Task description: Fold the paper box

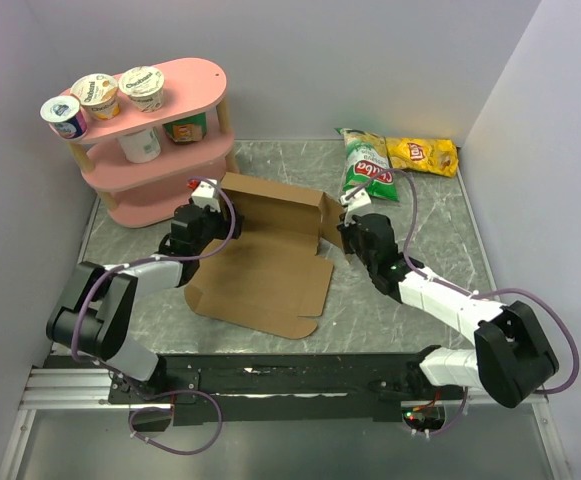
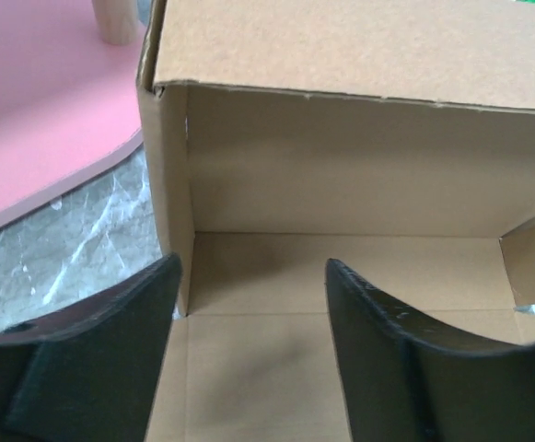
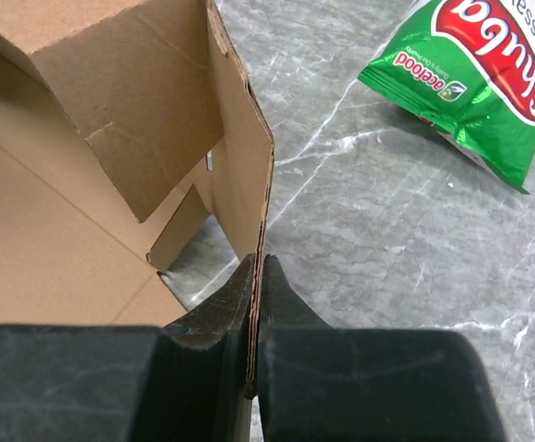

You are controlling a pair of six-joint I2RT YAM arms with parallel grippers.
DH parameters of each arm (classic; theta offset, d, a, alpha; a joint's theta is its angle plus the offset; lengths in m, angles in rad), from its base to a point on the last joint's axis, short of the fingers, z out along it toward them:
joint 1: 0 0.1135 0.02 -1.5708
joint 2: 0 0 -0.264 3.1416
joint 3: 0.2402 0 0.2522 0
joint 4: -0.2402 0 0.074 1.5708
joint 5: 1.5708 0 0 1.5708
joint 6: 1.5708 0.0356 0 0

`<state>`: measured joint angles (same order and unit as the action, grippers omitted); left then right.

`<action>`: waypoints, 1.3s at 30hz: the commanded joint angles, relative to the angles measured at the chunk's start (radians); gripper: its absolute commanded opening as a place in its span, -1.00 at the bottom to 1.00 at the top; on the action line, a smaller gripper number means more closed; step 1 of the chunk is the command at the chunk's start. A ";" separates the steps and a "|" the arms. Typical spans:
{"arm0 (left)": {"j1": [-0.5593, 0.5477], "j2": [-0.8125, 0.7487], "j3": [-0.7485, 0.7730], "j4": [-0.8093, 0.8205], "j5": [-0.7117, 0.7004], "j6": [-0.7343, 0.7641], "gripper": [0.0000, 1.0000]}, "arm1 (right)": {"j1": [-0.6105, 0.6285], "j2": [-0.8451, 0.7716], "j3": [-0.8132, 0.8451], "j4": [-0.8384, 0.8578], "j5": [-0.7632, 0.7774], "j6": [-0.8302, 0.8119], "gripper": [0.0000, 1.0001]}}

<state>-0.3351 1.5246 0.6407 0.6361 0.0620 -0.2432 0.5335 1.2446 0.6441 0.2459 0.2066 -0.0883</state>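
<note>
Here the half-folded paper box [image 1: 260, 270] lies on the table [image 1: 440, 230] beside the pink shelf [image 1: 135, 210], long axis running away from it; the spread left gripper [image 2: 253, 272] faces its shelf-side corner, the right gripper [image 3: 256, 276] pinches its far wall.

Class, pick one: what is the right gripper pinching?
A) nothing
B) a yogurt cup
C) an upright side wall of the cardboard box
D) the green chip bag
C: the right wrist view shows the right gripper shut on the thin edge of the paper box wall.
</note>
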 commanded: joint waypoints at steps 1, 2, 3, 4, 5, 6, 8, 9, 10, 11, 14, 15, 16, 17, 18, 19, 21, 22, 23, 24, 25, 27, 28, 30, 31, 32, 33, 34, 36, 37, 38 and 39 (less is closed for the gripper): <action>0.001 0.005 0.021 0.098 -0.001 0.021 0.30 | -0.004 0.016 0.060 -0.071 0.004 -0.028 -0.98; 0.001 0.002 0.007 0.106 0.002 0.018 0.27 | -0.006 0.019 0.077 -0.085 0.008 -0.007 -0.98; 0.001 0.000 0.001 0.118 0.004 0.016 0.25 | -0.006 0.019 0.084 -0.100 0.014 0.010 -0.99; -0.001 -0.001 -0.004 0.128 0.009 0.018 0.16 | -0.007 0.019 0.094 -0.117 0.017 0.027 -0.99; -0.001 -0.001 -0.010 0.135 0.012 0.018 0.11 | -0.006 0.018 0.109 -0.146 0.023 0.059 -0.99; -0.001 -0.001 -0.009 0.139 0.012 0.018 0.05 | -0.003 0.018 0.120 -0.166 0.027 0.076 -0.99; -0.001 0.005 -0.007 0.139 0.015 0.021 0.01 | -0.003 0.019 0.156 -0.225 0.036 0.143 -0.99; -0.001 0.008 -0.007 0.140 0.013 0.021 -0.02 | -0.004 0.022 0.169 -0.241 0.036 0.159 -0.99; -0.001 0.012 -0.007 0.143 0.012 0.021 -0.08 | 0.000 0.024 0.181 -0.256 0.039 0.191 -0.99; -0.001 0.016 -0.007 0.145 0.012 0.019 -0.10 | 0.005 0.024 0.201 -0.282 0.042 0.209 -0.99; -0.002 0.020 -0.006 0.143 0.015 0.016 -0.21 | 0.019 0.038 0.242 -0.345 0.065 0.269 -0.91; -0.002 0.019 -0.007 0.149 0.016 0.016 -0.21 | 0.023 0.044 0.252 -0.373 0.074 0.280 -0.90; -0.004 0.017 -0.009 0.152 0.015 0.016 -0.22 | 0.031 0.050 0.261 -0.387 0.086 0.300 -0.90; -0.011 0.017 -0.012 0.152 0.010 0.015 -0.23 | 0.046 0.062 0.279 -0.396 0.123 0.306 -0.90; -0.013 0.013 -0.013 0.146 -0.002 0.012 -0.23 | 0.057 0.068 0.285 -0.413 0.137 0.309 -0.90; -0.022 0.011 -0.019 0.145 -0.004 0.004 -0.23 | 0.066 0.075 0.292 -0.416 0.148 0.315 -0.90; -0.033 0.006 -0.030 0.152 0.002 -0.005 -0.21 | 0.082 0.095 0.301 -0.415 0.178 0.318 -0.90; -0.047 -0.001 -0.042 0.155 -0.002 -0.017 -0.19 | 0.082 0.102 0.302 -0.407 0.191 0.315 -0.91; -0.053 -0.007 -0.047 0.151 -0.010 -0.024 -0.17 | 0.085 0.114 0.299 -0.402 0.200 0.312 -0.92; -0.056 -0.014 -0.050 0.140 -0.022 -0.034 -0.15 | 0.085 0.118 0.298 -0.398 0.217 0.308 -0.94; -0.059 -0.035 -0.062 0.132 -0.039 -0.053 -0.15 | 0.086 0.122 0.287 -0.376 0.224 0.289 -0.95; -0.058 -0.066 -0.075 0.113 -0.054 -0.070 0.08 | 0.085 0.124 0.272 -0.346 0.246 0.263 -0.98; -0.058 -0.099 -0.079 0.094 -0.057 -0.089 0.30 | 0.085 0.124 0.264 -0.330 0.249 0.225 -0.98; -0.058 -0.163 -0.090 0.025 -0.123 -0.119 0.73 | 0.085 0.116 0.240 -0.280 0.243 0.182 -0.98; -0.058 -0.185 -0.110 0.014 -0.139 -0.146 0.82 | 0.085 0.112 0.223 -0.263 0.232 0.135 -0.99; -0.058 -0.210 -0.124 0.001 -0.155 -0.159 0.89 | 0.083 0.098 0.210 -0.217 0.223 0.109 -0.99; -0.058 -0.257 -0.137 -0.006 -0.162 -0.169 0.99 | 0.083 0.092 0.200 -0.194 0.212 0.098 -0.99; -0.061 -0.282 -0.160 -0.013 -0.166 -0.192 0.92 | 0.080 0.084 0.178 -0.169 0.186 0.038 -0.99; -0.068 -0.352 -0.179 -0.042 -0.180 -0.209 0.93 | 0.072 0.067 0.164 -0.122 0.148 -0.002 -0.99; -0.085 -0.375 -0.196 -0.050 -0.183 -0.214 0.93 | 0.068 0.064 0.155 -0.111 0.131 -0.037 -0.99; -0.097 -0.397 -0.205 -0.061 -0.189 -0.215 0.92 | 0.056 0.062 0.154 -0.103 0.093 -0.054 -1.00; -0.111 -0.437 -0.213 -0.076 -0.198 -0.215 0.93 | 0.048 0.062 0.152 -0.082 0.074 -0.074 -1.00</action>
<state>-0.4046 1.1885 0.4625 0.6125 -0.0856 -0.4088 0.6075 1.3430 0.8150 0.0738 0.3630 0.0071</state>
